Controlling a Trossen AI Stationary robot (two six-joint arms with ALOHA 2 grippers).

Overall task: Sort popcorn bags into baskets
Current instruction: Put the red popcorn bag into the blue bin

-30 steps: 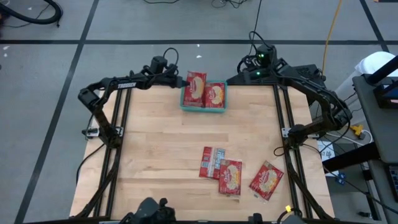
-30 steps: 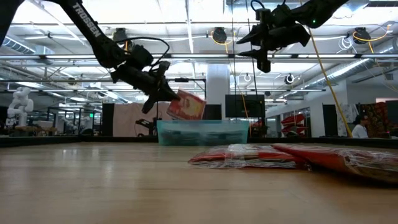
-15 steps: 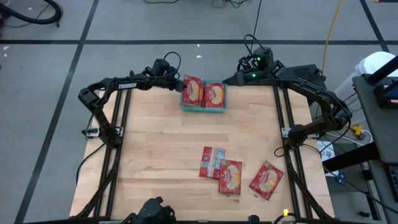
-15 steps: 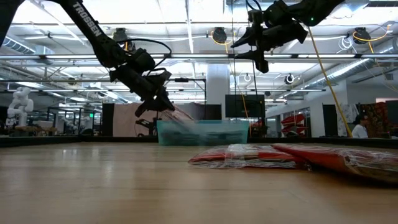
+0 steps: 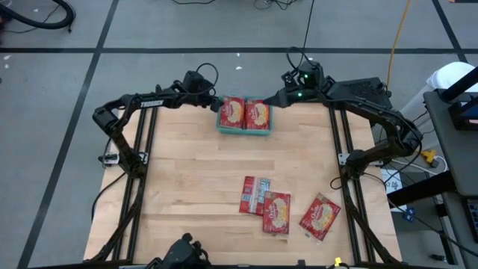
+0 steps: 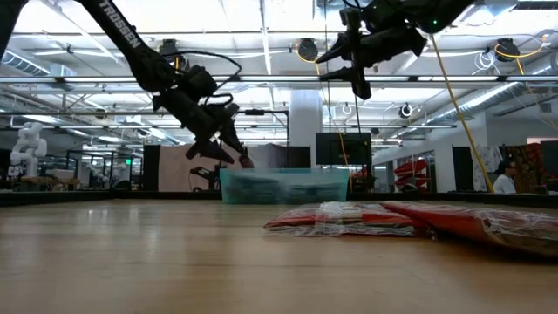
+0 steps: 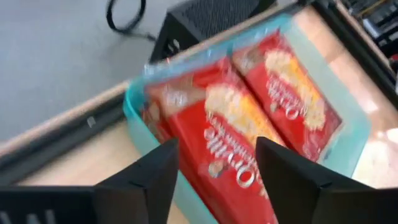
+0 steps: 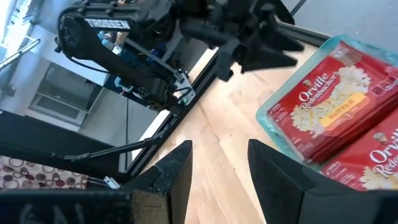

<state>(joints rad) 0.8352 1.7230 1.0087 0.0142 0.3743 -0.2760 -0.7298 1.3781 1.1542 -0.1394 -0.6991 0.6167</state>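
Even overhead light, soft shadows on the table (image 5: 194, 179) — low view backlit by ceiling strips, left wrist view motion-blurred over the teal tray (image 7: 134, 115).

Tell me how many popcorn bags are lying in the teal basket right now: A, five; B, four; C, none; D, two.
B: the high view shows two red popcorn bags side by side on top in the teal basket, and the left wrist view shows the same pair; two more bags lie under them.
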